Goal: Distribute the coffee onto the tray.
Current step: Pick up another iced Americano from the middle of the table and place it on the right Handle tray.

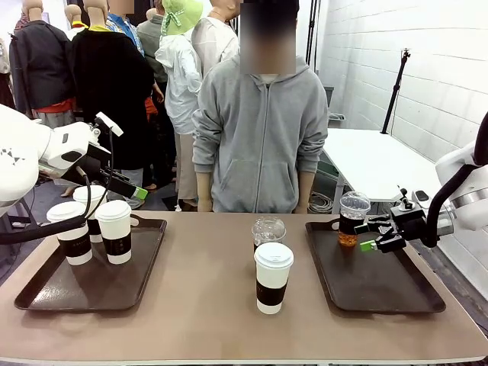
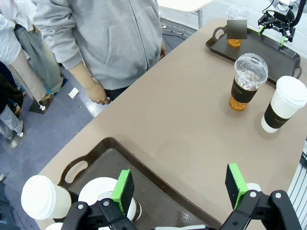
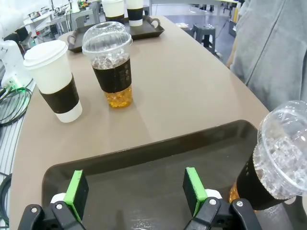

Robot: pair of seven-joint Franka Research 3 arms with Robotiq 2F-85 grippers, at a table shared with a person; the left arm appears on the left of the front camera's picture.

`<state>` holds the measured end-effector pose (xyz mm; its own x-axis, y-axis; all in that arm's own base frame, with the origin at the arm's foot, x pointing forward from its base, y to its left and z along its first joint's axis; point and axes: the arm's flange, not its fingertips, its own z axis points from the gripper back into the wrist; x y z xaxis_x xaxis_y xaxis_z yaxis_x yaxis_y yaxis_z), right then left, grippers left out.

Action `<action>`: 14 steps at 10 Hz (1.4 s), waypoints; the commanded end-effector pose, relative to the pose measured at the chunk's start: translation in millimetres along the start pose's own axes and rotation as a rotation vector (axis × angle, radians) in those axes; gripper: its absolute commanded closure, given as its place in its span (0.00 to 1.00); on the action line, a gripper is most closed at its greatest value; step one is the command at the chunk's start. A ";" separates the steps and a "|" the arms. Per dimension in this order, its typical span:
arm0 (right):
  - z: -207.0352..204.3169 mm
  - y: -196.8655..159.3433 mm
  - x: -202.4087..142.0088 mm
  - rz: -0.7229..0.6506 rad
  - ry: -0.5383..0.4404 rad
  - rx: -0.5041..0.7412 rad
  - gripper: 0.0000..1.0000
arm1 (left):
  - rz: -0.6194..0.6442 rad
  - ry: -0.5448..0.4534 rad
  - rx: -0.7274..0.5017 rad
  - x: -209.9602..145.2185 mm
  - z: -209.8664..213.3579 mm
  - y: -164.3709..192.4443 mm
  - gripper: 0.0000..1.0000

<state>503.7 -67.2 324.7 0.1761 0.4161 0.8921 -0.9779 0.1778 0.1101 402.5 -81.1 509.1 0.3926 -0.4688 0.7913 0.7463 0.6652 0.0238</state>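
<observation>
Three white paper cups with brown sleeves (image 1: 116, 231) stand at the back of the left tray (image 1: 46, 286). My left gripper (image 1: 122, 185) hovers open just above and behind them; in its wrist view (image 2: 180, 189) the cup lids (image 2: 41, 196) lie below the green pads (image 2: 124, 190). A fourth white cup (image 1: 273, 278) and a clear dome-lidded cup (image 1: 268, 231) stand on the bare table between the trays. The other clear cup (image 1: 354, 219) stands at the back of the right tray (image 1: 381, 293). My right gripper (image 1: 374, 238) is open just beside it, apart from it (image 3: 135, 191).
A person in a grey hoodie (image 1: 259, 130) stands at the far edge, arms down. The front of the right tray (image 3: 144, 163) is bare brown surface. A white table (image 1: 374, 164) stands behind at the right.
</observation>
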 end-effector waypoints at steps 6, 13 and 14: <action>-29.3 41.6 27.0 0.038 -0.023 -0.033 0.00 | 0.004 0.000 -0.004 -2.0 -0.8 1.7 0.00; -61.0 46.4 25.0 0.042 -0.073 -0.085 0.00 | 0.004 0.000 -0.004 -2.0 -0.8 1.7 0.00; -65.5 47.4 23.3 0.046 -0.085 -0.079 0.00 | 0.004 0.000 -0.004 -2.0 -0.8 1.7 0.00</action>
<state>473.0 1.1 330.0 0.1457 0.3625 0.9205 -0.9728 0.2217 0.0667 402.5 -81.1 509.1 0.3926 -0.4688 0.7913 0.7463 0.6652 0.0238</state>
